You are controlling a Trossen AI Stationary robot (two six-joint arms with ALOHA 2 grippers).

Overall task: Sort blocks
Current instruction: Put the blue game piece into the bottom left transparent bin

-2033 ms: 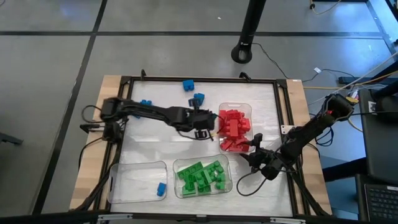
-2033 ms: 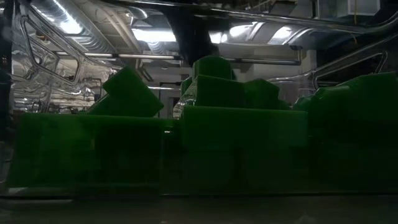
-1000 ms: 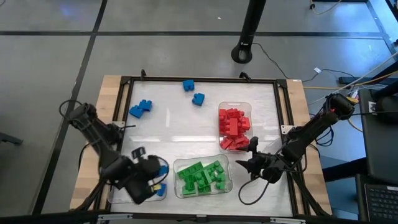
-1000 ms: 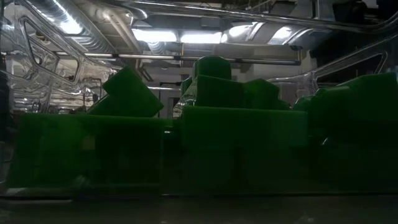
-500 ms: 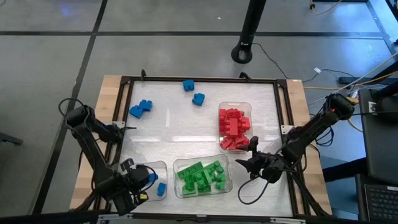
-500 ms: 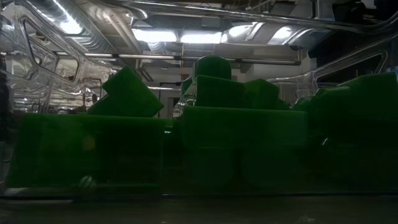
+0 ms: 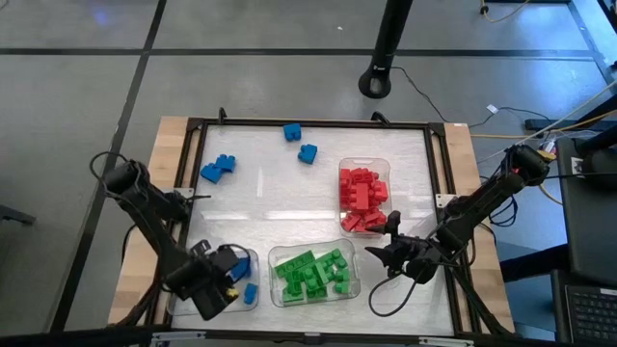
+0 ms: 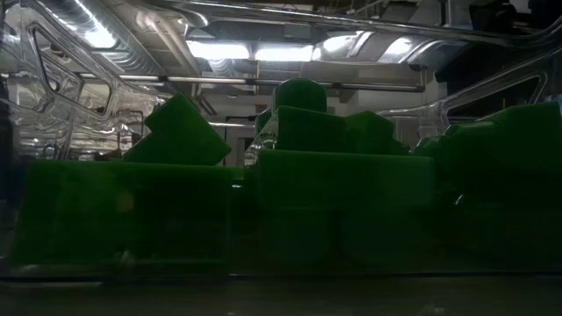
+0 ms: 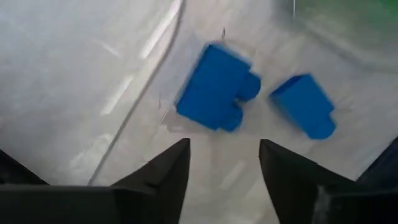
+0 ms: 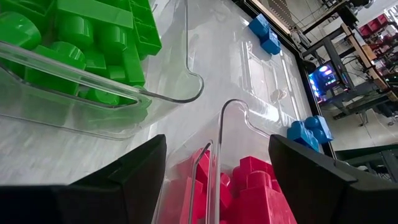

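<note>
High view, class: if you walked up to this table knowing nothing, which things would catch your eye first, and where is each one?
Brightest are the red blocks heaped in a clear tray right of centre and the green blocks filling the tray at the near edge. The left gripper hangs open over the near-left tray, with two blue blocks lying below it. More loose blue blocks sit on the table's far side, while the right gripper waits open near the red tray.

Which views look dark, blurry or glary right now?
Low view: dim, filled by backlit green blocks under bright ceiling lights. Left wrist view: two blue blocks soft with blur beyond the open left claw. Right wrist view: glare on the clear tray rim. High view: evenly lit, white table slightly shiny.
</note>
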